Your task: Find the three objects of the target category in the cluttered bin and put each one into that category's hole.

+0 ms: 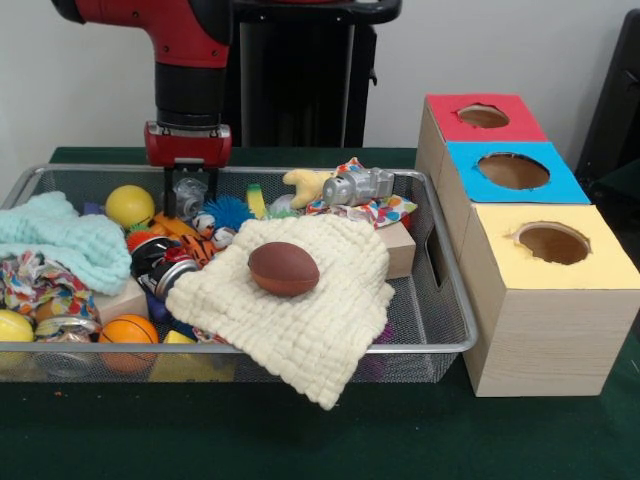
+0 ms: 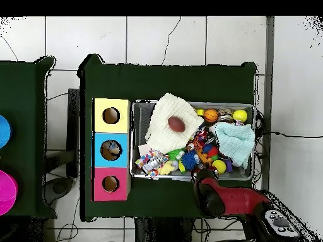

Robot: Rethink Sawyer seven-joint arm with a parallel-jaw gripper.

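the gripper is hanging from the red arm over the far side of the bin, its dark fingers reaching down among the toys. whether the jaws are apart or clamped on something i cannot tell, since clutter is crowding the tips. a clear plastic bottle is sitting between the jaws, and a yellow ball is lying just to their picture-left in the front view. a blue spiky toy is resting just to their picture-right.

nearer the camera than the jaws, a cream knitted cloth is spreading across the middle of the bin and drooping over its front rim, and a brown football is lying on top of it. a pale mint cloth is bunching up to the jaws' picture-left, with an orange ball sitting against the front rim below it. a silver toy is lying on a patterned cloth well to the jaws' picture-right.

beyond the bin's picture-right end, well apart from the jaws, three cardboard boxes are standing in a row. the hole is opening in the red top of the farthest box; the blue-topped box and the yellow-topped box are following toward the camera. in the overhead view the gripper is showing at the bin's lower edge.
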